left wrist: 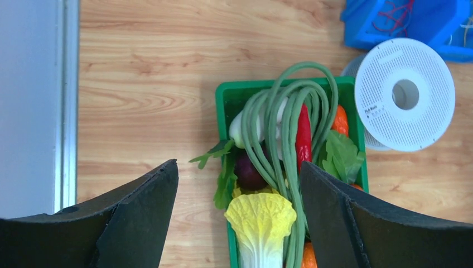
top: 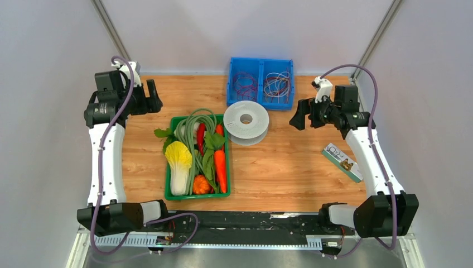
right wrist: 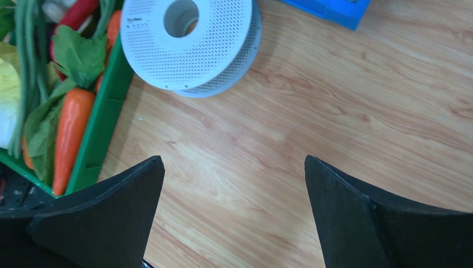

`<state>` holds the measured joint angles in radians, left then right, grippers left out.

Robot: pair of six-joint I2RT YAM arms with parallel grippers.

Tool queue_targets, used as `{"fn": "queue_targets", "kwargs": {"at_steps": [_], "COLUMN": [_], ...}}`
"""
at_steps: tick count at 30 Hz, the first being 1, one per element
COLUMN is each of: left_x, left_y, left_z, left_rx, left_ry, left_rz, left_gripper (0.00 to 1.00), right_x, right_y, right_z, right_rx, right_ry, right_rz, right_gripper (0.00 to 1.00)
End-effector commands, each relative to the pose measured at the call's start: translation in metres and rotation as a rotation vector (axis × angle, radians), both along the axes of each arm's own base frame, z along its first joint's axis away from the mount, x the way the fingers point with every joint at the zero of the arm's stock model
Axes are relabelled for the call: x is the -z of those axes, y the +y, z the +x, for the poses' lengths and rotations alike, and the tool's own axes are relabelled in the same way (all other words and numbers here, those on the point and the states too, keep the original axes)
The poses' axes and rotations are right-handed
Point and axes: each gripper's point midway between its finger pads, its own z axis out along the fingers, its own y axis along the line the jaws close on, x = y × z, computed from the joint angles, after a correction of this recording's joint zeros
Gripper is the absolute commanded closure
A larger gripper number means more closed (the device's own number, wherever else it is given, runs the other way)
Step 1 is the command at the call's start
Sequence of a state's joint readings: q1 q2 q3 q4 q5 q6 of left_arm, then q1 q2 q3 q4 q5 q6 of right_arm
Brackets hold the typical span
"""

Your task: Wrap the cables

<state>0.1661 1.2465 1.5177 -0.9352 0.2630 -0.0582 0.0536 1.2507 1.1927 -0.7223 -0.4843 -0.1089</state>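
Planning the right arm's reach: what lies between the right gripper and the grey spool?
Only bare wooden tabletop lies between the right gripper and the spool, as the top view shows.

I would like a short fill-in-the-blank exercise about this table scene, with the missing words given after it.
1. The spool has a round ____ in its centre.
2. The carrot lies inside a tray whose colour is ____.
3. The wire coils lie in a bin whose colour is ____.
4. The left tool and the right tool both stand ____, holding nothing.

Missing words: hole; green; blue; open.
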Motion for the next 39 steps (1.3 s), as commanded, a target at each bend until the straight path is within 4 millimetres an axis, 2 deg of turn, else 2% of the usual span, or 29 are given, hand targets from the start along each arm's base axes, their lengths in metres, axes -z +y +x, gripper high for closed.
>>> {"fn": "queue_targets", "kwargs": {"at_steps": [1,5,8,12,20,24,27,30,34,39], "left_x": [-0.042,-0.063,-0.073,-0.076,-0.062,-0.058,-0.054,-0.051,-0.048,-0.044], "left_y": [0.012,-0.003,-0.017,-0.029,-0.047,-0.053,-0.056,-0.058,-0.061,-0.064], "left_z": [0.003,-0.001,-0.003,-0.004,0.002,0.005,0.005,0.005,0.005,0.003], "left_rx": [-0.078,0.011,0.088,0.155,0.231,0.267,0.28,0.292,0.309,0.33], "left_ry": [-0.169,-0.257,-0.3,-0.324,-0.283,-0.272,-0.263,-0.255,-0.246,-0.235], "left_rz": [0.041,0.023,0.0,-0.028,-0.13,-0.155,-0.168,-0.178,-0.19,-0.199], "left_gripper": [0.13,0.13,0.12,0.12,0.12,0.12,0.12,0.12,0.12,0.12], "right_x": [-0.026,-0.024,-0.01,0.013,0.046,0.061,0.081,0.092,0.102,0.113], "right_y": [0.03,0.043,0.053,0.062,0.082,0.097,0.102,0.105,0.116,0.127], "right_z": [0.012,0.03,0.043,0.059,0.086,0.088,0.092,0.097,0.099,0.102], "right_rx": [-0.06,-0.032,-0.028,0.004,0.016,-0.029,-0.02,-0.012,-0.02,-0.007], "right_ry": [-0.049,-0.047,-0.006,0.07,0.124,0.169,0.22,0.245,0.269,0.309], "right_rz": [0.199,0.331,0.408,0.467,0.552,0.571,0.573,0.589,0.612,0.665], "right_gripper": [0.0,0.0,0.0,0.0,0.01,0.07,0.09,0.13,0.2,0.35]}}
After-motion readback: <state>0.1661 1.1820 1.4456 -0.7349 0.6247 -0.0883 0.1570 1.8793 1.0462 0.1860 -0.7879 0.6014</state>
